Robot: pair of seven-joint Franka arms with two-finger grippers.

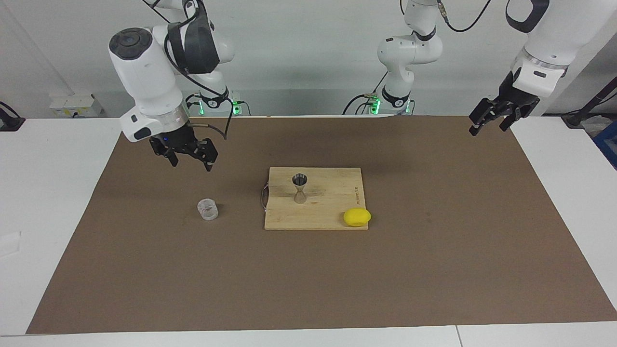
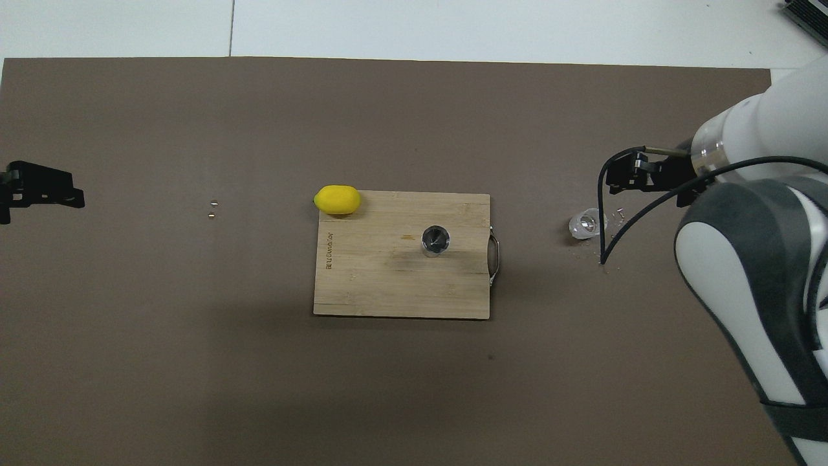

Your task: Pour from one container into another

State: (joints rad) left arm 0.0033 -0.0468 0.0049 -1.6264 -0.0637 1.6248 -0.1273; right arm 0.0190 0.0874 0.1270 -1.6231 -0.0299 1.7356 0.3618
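Over the glass tumbler (image 1: pixel 207 209), the empty right claw (image 1: pixel 189 156) was held wide open, left claw (image 1: pixel 496 118) likewise; tumbler could be toppled by off-centre descent.

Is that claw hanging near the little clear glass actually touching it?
Apart. In the facing view the right gripper hangs open in the air above the mat, with bare brown mat showing between its fingertips and the glass tumbler standing below.

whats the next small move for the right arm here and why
Probably lower the right gripper onto the glass tumbler: it hangs open and empty above the mat, just robot-side of the tumbler. The jigger stands upright on the cutting board, nothing held yet. The left gripper waits open.
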